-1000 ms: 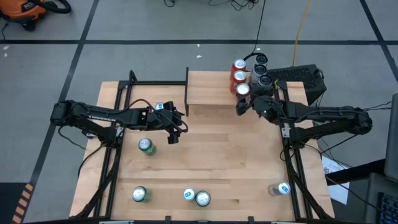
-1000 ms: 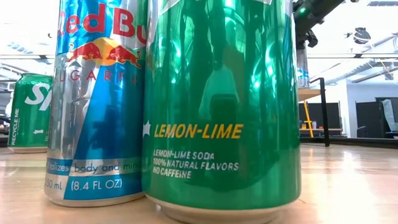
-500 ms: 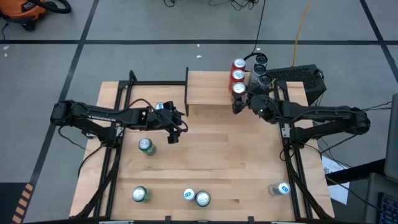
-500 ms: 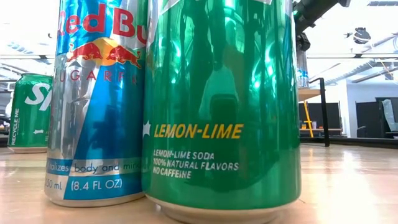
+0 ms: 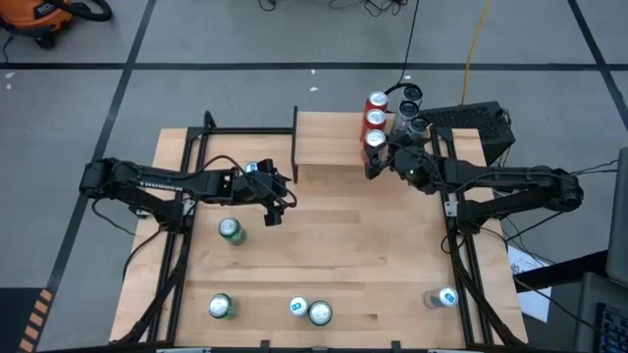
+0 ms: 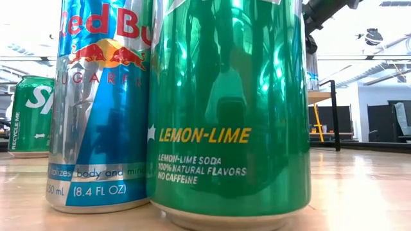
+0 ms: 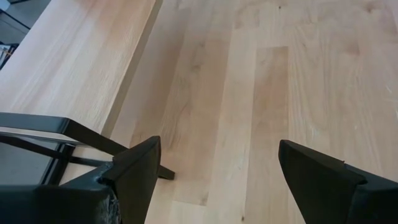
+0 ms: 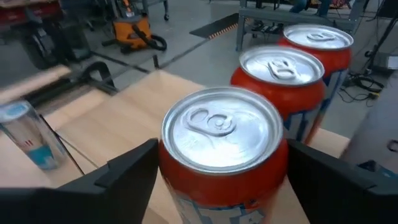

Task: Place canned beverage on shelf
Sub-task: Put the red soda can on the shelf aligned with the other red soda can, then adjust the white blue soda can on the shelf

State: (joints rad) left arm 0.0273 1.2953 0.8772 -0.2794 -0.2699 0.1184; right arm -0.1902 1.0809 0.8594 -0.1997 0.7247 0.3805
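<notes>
From the high view, my right gripper sits at the shelf end, at about one o'clock from the table centre, its fingers straddling the nearest red can of a row of three standing on the shelf's right end; the middle red can and the far red can line up behind it toward twelve o'clock. My left gripper waits at about ten o'clock, just off the shelf's left support, fingers spread with nothing between them. A green can stands at its seven o'clock, and more cans stand along the six o'clock edge. In the low view, a large green lemon-lime can fills the middle, touching or just beside a blue and silver can at its nine o'clock, with another green can farther back. The left wrist view shows both dark fingers wide apart over bare tabletop, the shelf board at ten o'clock. The right wrist view shows the nearest red can upright between the fingers; they look spread to either side, though I cannot tell whether they touch it.
</notes>
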